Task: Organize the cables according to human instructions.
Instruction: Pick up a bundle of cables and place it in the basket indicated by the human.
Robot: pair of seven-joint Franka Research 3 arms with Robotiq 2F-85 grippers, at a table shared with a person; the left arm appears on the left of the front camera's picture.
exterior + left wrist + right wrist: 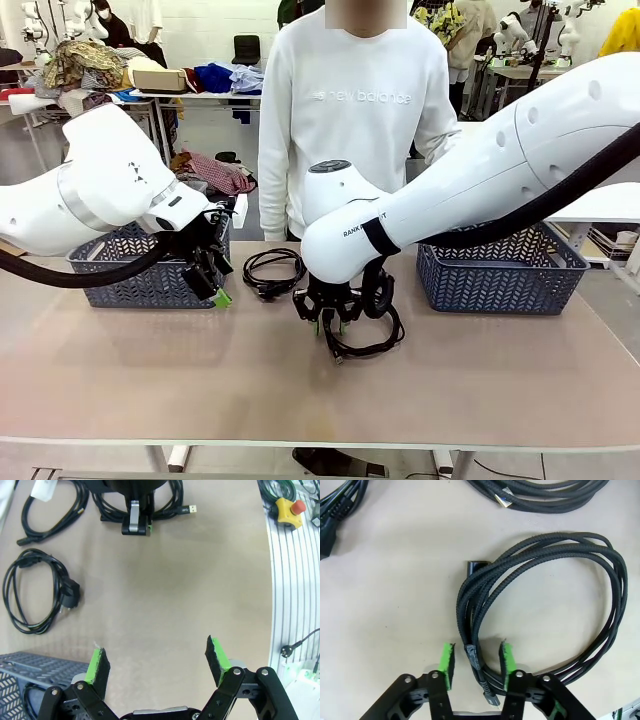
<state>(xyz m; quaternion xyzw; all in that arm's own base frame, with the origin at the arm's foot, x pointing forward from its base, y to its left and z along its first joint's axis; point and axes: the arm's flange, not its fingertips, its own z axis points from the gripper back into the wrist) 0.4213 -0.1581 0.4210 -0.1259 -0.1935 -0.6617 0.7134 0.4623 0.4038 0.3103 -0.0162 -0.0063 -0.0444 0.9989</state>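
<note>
Straddling braided cable [487,577] w/ R gripper [476,659], not clamped yet. L gripper [157,662] wide open, empty. Risk: catching one strand only, unravelling coil on lift.

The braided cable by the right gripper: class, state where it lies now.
In the front view the braided cable lies mid-table beneath the right gripper, which straddles its bundle. Another coiled cable lies just to its left.
</note>
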